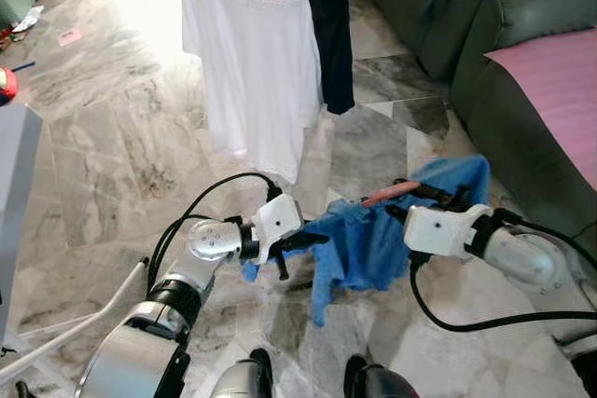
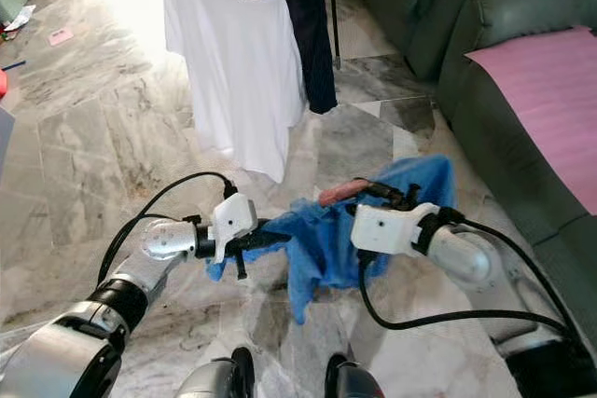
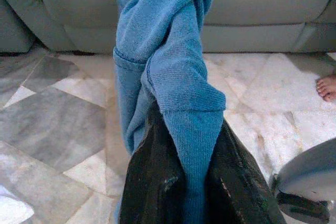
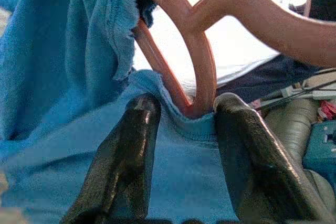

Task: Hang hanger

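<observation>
The left hand [image 1: 297, 247] is clamped on a fold of the blue garment [image 1: 373, 240], its two black fingers [image 3: 152, 182] pinching the knit cloth. Across from it, the right hand [image 4: 181, 145] grips the pink hanger [image 4: 202, 72] together with the garment's collar (the cloth bunches between the fingers). Beyond both hands a white T-shirt [image 1: 256, 72] hangs beside a dark garment [image 1: 331, 34], above the marble floor [image 1: 112, 137].

blue garment [image 1: 373, 240], pink hanger [image 4: 199, 51] (salmon tint), white shirt [image 1: 256, 72], grey marble floor [image 1: 112, 137].
</observation>
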Motion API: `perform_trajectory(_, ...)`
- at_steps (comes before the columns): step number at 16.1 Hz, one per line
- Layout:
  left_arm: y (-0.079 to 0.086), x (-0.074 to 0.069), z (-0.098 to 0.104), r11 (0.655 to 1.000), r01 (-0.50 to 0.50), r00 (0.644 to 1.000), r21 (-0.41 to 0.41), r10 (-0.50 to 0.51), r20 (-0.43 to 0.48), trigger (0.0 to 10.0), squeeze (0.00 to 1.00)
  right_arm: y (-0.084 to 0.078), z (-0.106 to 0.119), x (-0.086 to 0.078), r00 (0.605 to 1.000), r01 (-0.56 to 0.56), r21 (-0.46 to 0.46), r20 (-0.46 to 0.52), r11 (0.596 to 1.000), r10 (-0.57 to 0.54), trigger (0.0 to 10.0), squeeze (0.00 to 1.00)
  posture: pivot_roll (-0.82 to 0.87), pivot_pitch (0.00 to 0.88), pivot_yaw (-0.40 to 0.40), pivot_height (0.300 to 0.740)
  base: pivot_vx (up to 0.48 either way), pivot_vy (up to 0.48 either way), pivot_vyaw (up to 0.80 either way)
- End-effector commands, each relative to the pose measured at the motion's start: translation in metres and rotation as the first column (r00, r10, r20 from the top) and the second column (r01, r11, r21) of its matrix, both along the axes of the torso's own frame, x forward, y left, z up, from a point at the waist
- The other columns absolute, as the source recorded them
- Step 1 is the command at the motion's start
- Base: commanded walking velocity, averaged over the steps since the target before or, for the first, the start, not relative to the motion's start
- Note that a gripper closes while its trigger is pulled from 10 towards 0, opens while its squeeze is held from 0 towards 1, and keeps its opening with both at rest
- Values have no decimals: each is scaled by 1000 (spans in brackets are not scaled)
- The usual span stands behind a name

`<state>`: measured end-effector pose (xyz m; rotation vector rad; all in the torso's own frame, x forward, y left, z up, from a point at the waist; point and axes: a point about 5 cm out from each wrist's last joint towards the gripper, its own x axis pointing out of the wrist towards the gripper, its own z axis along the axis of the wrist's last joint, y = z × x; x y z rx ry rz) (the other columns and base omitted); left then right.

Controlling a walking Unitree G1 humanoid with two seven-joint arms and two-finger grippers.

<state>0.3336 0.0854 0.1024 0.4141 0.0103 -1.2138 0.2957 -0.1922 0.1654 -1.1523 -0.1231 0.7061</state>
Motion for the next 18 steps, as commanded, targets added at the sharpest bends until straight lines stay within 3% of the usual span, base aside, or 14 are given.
perform_trajectory(1, 4, 8, 14, 997, -51, 998, -62, 54, 44, 1333, 0, -7, -6, -4, 999, 25, 5, -46, 1000, -24, 10000, 0, -50, 228, 73, 740, 0, 0, 0)
perform_trajectory(2, 4, 9, 14, 997, -53, 997, -63, 56, 44, 1373, 0, -8, -5, -5, 998, 31, 37, -56, 999, -29, 10000, 1000, -50, 228, 74, 740, 0, 0, 0)
perform_trajectory(7, 7, 10, 14, 996, -71, 997, -61, 73, 40, 1137, 0, 0, 2, -6, 998, 0, 80, -56, 997, 4, 10000, 1000, -44, 229, 77, 740, 0, 0, 0)
perform_trajectory(14, 9, 11, 13, 994, -87, 995, -61, 89, 35, 1098, 0, 7, 28, -2, 998, -28, 116, 54, 993, 22, 10000, 1000, -47, 230, 75, 740, 0, 0, 0)
perform_trajectory(16, 10, 10, 12, 995, -87, 996, -56, 89, 31, 588, 0, 2, 32, -4, 998, -31, 71, 49, 997, 27, 10000, 1000, -50, 230, 76, 740, 0, 0, 0)
perform_trajectory(18, 13, 9, 10, 997, -73, 997, -35, 74, 27, 0, 0, -14, 31, -4, 999, 13, 19, 39, 1000, -14, 10000, 1000, -51, 230, 76, 740, 0, 0, 0)
